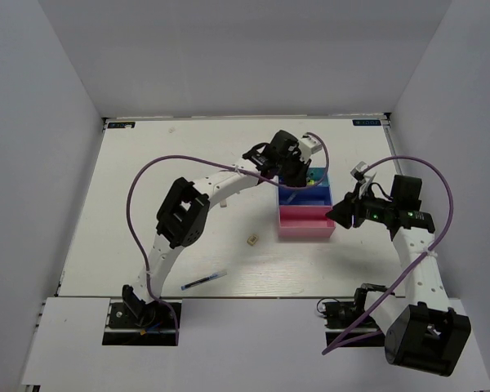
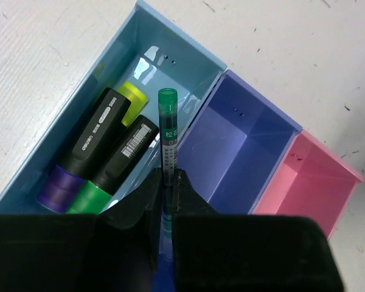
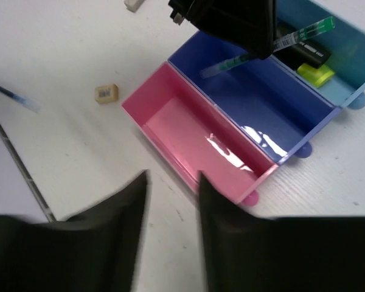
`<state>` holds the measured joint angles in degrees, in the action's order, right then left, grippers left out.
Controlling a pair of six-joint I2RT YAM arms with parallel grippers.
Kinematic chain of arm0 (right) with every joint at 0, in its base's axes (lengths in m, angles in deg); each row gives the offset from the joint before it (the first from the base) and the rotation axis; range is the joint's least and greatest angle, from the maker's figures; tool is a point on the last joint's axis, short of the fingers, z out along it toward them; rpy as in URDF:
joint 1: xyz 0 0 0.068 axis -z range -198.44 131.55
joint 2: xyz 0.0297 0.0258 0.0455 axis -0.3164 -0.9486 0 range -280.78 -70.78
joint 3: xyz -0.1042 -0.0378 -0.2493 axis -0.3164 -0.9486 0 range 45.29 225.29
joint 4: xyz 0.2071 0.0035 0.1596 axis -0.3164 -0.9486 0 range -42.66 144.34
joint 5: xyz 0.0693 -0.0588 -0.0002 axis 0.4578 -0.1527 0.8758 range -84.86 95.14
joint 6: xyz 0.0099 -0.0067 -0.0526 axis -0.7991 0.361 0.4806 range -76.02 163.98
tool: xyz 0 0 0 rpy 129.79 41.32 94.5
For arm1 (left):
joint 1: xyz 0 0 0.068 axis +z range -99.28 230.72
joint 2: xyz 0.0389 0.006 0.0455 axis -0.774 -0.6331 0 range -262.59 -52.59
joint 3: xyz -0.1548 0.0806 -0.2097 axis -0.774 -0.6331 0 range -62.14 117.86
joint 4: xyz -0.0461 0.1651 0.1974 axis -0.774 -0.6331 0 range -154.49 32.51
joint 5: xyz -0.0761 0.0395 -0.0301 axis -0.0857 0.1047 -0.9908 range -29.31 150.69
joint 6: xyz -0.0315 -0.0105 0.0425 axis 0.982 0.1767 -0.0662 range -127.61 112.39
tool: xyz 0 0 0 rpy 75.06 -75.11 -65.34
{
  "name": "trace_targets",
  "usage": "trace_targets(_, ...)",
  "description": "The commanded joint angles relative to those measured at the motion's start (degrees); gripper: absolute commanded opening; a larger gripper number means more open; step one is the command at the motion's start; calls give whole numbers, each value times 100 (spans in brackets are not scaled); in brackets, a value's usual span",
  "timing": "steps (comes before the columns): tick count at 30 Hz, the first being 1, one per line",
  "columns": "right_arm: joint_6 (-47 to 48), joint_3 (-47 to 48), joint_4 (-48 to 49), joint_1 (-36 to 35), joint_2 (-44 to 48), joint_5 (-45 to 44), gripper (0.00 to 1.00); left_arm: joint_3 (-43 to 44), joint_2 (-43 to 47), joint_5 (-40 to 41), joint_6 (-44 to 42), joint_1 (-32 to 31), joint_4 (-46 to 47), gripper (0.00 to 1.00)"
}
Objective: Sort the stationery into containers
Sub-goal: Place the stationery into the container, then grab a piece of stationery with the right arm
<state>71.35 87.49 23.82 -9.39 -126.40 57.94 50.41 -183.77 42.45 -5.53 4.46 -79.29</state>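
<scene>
1. The left arm's fingers (image 2: 145,198) were clenched on a thin clear-teal plastic pen (image 2: 166,131). They pinched it around its middle, so the barrel stuck out on both sides of them.
2. The pen's green tip hung ahead of those fingers over the light cyan rectangular plastic tray (image 2: 188,58), close beside the wall shared with the dark blue rectangular plastic tray (image 2: 255,131). Whether it touched anything could not be told.
3. To the left of the fingers, in the cyan tray, lay a black purple-capped marker (image 2: 79,158) and a black green-capped marker (image 2: 118,161). A yellow-green cap (image 2: 132,97) showed beyond them. That tray looked reserved for markers, so the pen probably belonged in the bare dark blue one.
4. The right arm's fingers (image 3: 118,225) were spread and held nothing. The pink rectangular plastic tray (image 3: 182,131) sat just ahead of them, and they were likely waiting clear of the left arm.
5. On the white tabletop (image 3: 79,140), ahead and left of the right fingers, a small tan eraser block (image 3: 106,92) and a thin blue pen (image 3: 12,96) lay unsorted.
</scene>
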Motion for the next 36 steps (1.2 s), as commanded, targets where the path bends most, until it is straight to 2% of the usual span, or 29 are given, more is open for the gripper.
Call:
trace_targets(1, 293, -1, -164, 43, -55, 502, 55, -66, 276, 101, -165, -23, 9, 10)
trace_targets(2, 451, 51, -312, 43, -72, 565, 61, -258, 372, 162, -165, -49, 9, 18)
trace_targets(3, 653, 78, -505, 26, -90, 626, 66, -504, 513, 224, -356, -67, 96, 29)
trace_targets(4, 803, 113, -620, 43, -125, 905, 68, -628, 592, 233, -428, -120, 132, 45)
trace_targets(6, 1733, 332, -1349, -1, -221, 1144, 68, -917, 873, 435, -472, -146, 229, 65)
trace_targets(7, 2058, 412, -1603, -18, -370, 1546, 64, -954, 1013, 453, -472, -173, 220, 71)
trace_targets(8, 3201, 569, -2163, -44, -432, 1663, 62, -954, 1041, 522, -481, -182, 220, 75)
trace_targets(9, 3569, 727, -2751, -53, -502, 1820, 59, -859, 1085, 584, -499, -199, 46, 78)
trace_targets(12, 4658, 1027, -3527, -115, -871, 1980, 44, -603, 1322, 759, -534, -296, -271, 80)
trace_targets(15, 5302, 1554, -4274, -281, -1433, 1971, 32, -874, 2023, 953, -534, -375, -115, 80)
trace_targets(16, 5574, 1999, -4434, -360, -1530, 1963, 29, -1258, 2330, 1006, -482, -392, -62, 80)
trace_targets(18, 5787, 2396, -4767, -553, -1865, 1928, 29, -1568, 2885, 1120, -551, -436, 166, 80)
trace_targets(19, 5805, 2607, -4822, -607, -1926, 1919, 29, -2100, 3061, 1199, -595, -445, 185, 80)
trace_targets(20, 5805, 2766, -4866, -651, -2110, 1884, 32, -2254, 3585, 1270, -639, -454, 203, 82)
trace_targets(22, 5473, 2864, -4692, -861, -2173, 1813, 36, -2894, 3931, 1454, -727, -445, 212, 82)
trace_targets(23, 5297, 2830, -4369, -871, -2199, 1778, 40, -3227, 4498, 1603, -736, -437, 194, 82)
trace_targets(24, 4791, 2795, -4044, -1297, -2217, 1630, 40, -3414, 4713, 1700, -719, -410, 133, 79)
trace_targets(25, 4612, 2620, -3840, -1475, -2199, 1542, 40, -3781, 5141, 1797, -684, -401, -42, 75)
trace_targets(26, 4358, 2549, -3438, -1834, -2225, 1436, 34, -4176, 5598, 1963, -475, -358, -148, 56)
trace_targets(27, 4233, 2496, -3251, -2099, -2234, 1044, 29, -4363, 5803, 2069, -377, -305, -401, 43)
trace_targets(28, 4006, 2339, -2693, -2841, -2356, 883, 24, -4948, 6275, 2331, -245, -252, -673, 27)
trace_targets(29, 3986, 2337, -2565, -3092, -2436, 734, 17, -5145, 6749, 2438, 148, -182, -833, 7)
trace_targets(30, 3951, 2363, -2486, -3355, -2854, 210, 14, -5330, 7198, 2526, 265, -8, -991, 4)
trace_targets(31, 4099, 2529, -2433, -4063, -3032, 40, 12, -5906, 7411, 2823, 449, 64, -1375, 4)
trace_targets(32, 4205, 2713, -2458, -4270, -3217, -197, 9, -6085, 7622, 2895, 546, 143, -1519, 4)
trace_targets(33, 4267, 2915, -2458, -4481, -3732, -495, 7, -6226, 8155, 3062, 808, 474, -1642, 14)
trace_targets(34, 4250, 3065, -2311, -5023, -3876, -664, 7, -6689, 8326, 3115, 915, 625, -1948, 32)
trace_targets(35, 4180, 3119, -2196, -5193, -3991, -1083, 11, -6842, 8771, 3133, 1012, 984, -2012, 59)
trace_targets(36, 4136, 3119, -1890, -5465, -4262, -1435, 16, -7078, 8845, 3003, 1196, 1405, -2082, 62)
